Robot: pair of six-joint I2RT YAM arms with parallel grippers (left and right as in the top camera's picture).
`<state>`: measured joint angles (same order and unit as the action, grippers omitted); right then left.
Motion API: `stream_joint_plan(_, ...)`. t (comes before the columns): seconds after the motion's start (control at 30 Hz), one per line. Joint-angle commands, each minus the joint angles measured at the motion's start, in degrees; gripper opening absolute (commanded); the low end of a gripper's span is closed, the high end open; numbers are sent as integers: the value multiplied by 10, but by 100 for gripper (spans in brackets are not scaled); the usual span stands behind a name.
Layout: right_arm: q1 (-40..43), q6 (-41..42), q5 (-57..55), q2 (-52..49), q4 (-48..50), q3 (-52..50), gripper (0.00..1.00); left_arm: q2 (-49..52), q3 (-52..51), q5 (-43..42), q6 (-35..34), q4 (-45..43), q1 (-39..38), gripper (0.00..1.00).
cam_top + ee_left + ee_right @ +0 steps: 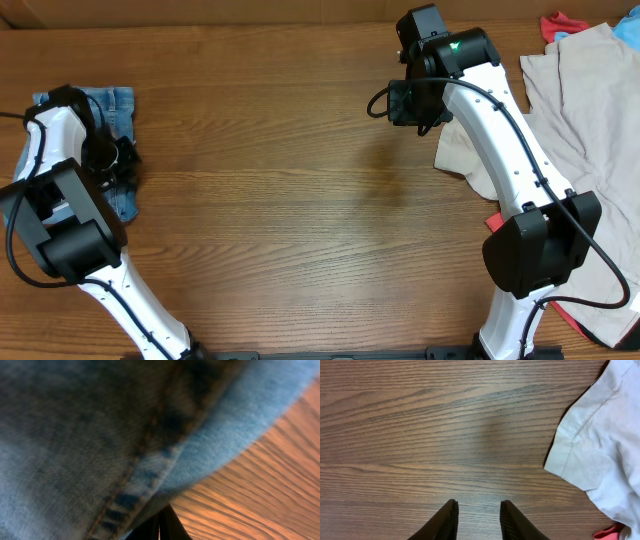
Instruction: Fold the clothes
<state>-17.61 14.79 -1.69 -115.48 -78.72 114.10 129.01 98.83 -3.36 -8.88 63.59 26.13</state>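
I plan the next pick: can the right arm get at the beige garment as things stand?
Probably yes: the right pincer hangs open over bare table, with the beige garment close beside it, nothing between.

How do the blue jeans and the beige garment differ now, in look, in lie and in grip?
The jeans are blue denim, folded small at the left; the beige garment is pale and spread wide at the right. The left gripper is shut on the jeans; the right gripper stands open over the bare table beside the beige garment, not touching it. Both are cloth.
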Motion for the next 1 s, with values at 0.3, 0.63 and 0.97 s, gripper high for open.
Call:
stream_joint_plan(0.3, 3, 1, 3, 7, 5, 10, 31, 7, 0, 86, -30, -3, 10, 8)
stream_joint_plan(0.63, 3, 1, 3, 7, 15, 10, 51, -36, 71, -8, -28, 41, -41, 4)
stream_joint_plan(0.97, 6, 0, 29, 7, 98, 10, 100, -134, 75, -68, 41, 21, -213, 82)
